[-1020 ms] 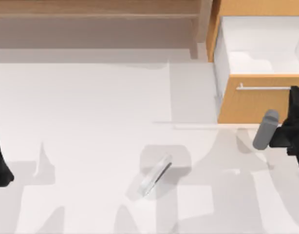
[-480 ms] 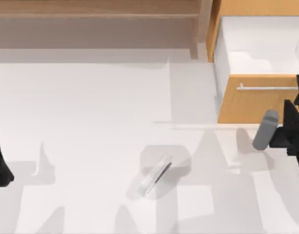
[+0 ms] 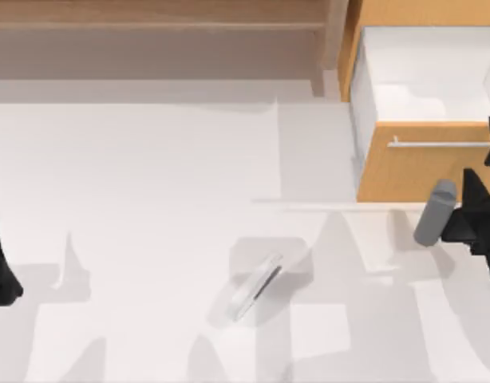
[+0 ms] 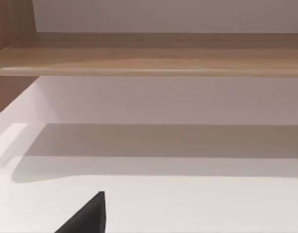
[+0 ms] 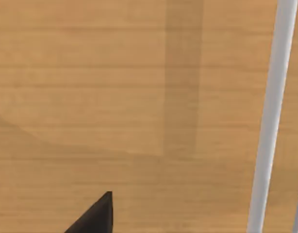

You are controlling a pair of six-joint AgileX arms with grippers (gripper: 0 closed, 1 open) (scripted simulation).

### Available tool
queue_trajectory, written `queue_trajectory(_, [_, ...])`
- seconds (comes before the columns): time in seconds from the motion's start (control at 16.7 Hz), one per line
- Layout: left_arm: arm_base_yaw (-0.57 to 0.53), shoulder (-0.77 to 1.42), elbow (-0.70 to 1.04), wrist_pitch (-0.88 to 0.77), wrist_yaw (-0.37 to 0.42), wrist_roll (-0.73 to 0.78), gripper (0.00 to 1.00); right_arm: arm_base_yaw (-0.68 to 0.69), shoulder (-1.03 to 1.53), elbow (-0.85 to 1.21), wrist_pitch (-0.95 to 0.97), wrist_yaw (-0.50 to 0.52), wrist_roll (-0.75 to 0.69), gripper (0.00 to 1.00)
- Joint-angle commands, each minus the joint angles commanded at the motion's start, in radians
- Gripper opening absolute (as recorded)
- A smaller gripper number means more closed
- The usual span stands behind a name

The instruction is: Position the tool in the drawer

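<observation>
Counter (image 3: 149, 183) space in the top view carries the slim silvery metal piece (image 3: 257, 287), which lies slantwise near the lower middle, touching neither arm and well apart from the drawer (image 3: 412, 171). The drawer stands pulled open at the upper right, its white inside bare. A grey cylinder (image 3: 434, 211), part of the right arm, sits in front of the wooden drawer front, just beside the right tool (image 3: 472, 211) at the right edge; how far that tool is open, and whether it holds anything, cannot be told. The left tool (image 3: 1, 275) sits parked at the left edge, its state equally unclear.

The left wrist view looks across the counter to a pale wooden shelf unit (image 4: 149, 53).

The right wrist view sits close against the drawer front, with its silver bar handle (image 5: 270, 121) running along one side.
</observation>
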Motion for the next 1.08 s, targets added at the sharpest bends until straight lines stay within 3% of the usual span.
queue_trajectory(0.72, [0.0, 0.0, 0.0, 0.0, 0.0, 0.0, 1.0, 0.05, 0.025, -0.059, 0.029, 0.018, 0.027, 1.0])
queue_trajectory(1.08, [0.0, 0.0, 0.0, 0.0, 0.0, 0.0, 1.0, 0.219, -0.071, 0.116, -0.227, -0.093, 0.347, 1.0])
